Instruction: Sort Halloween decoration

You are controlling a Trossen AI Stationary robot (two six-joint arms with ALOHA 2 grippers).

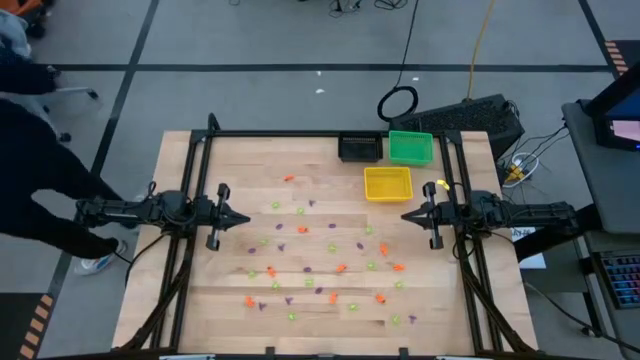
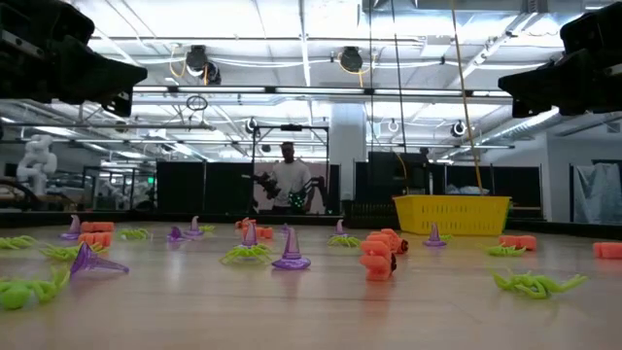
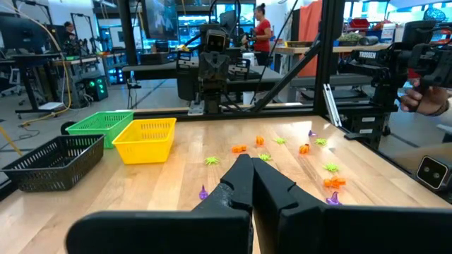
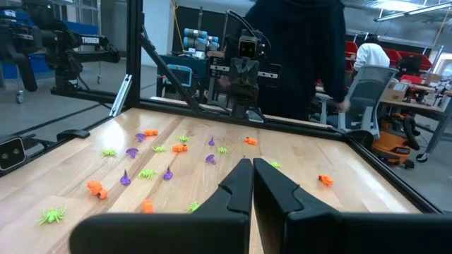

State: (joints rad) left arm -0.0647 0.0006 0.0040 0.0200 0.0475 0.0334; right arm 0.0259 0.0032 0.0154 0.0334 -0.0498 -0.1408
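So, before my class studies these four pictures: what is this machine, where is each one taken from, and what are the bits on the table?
It is a robot with two dark arms at a wooden table. One picture looks straight down, one looks level across the tabletop, and two come from cameras on the arms' wrists. The left gripper and right gripper hover at opposite sides, both shut and holding nothing. Scattered between them are tiny orange, purple and green trinkets. At the far edge sit a black bin, a green bin and a yellow bin.

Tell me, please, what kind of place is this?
Probably a robotics lab or workshop: a framed wooden table holds two mounted robot arms, other robot rigs stand behind, and workbenches and an office chair fill the room.
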